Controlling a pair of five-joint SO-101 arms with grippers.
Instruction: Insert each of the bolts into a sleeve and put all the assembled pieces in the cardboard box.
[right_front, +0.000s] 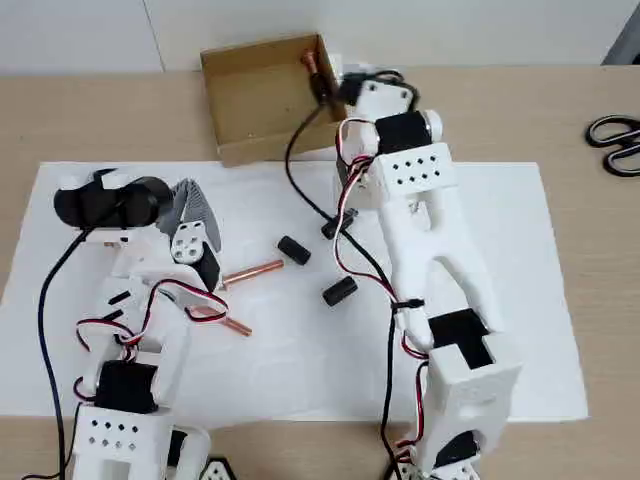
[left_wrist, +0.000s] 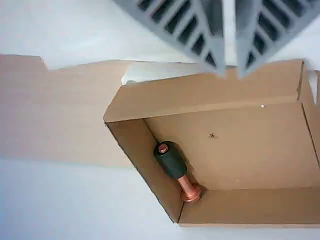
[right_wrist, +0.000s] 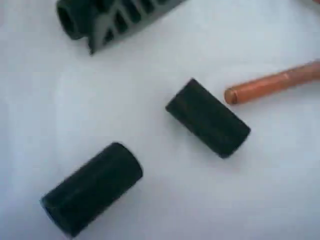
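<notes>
Pale wall (right_front: 450, 25) runs behind a wooden table (right_front: 560, 110), and a white paper sheet (right_front: 530, 300) covers most of its middle. Scissors (right_front: 614, 142) lie on the bare wood, cut off at the high view's right edge. The cardboard box (right_front: 255, 105) stands at the sheet's far edge. Inside it an assembled piece (left_wrist: 172, 161), a black sleeve on a copper bolt, lies along one wall with its head in a corner.

On the paper lie two loose pieces, the first sleeve (right_front: 293, 250) and the second sleeve (right_front: 340, 291). The long bolt (right_front: 253, 273) has its tip just beside the first sleeve. The short bolt (right_front: 228, 321) is partly hidden under the right arm's wires.

The left gripper (left_wrist: 230, 70) hangs at the box, its grey fingers (left_wrist: 200, 35) drawn nearly together with only a thin slit between them, holding nothing. The right gripper (right_front: 336, 222) is low over the paper near the sleeves. Its dark tip is hard to make out, so I cannot tell whether it is open, closed or gripping something.
</notes>
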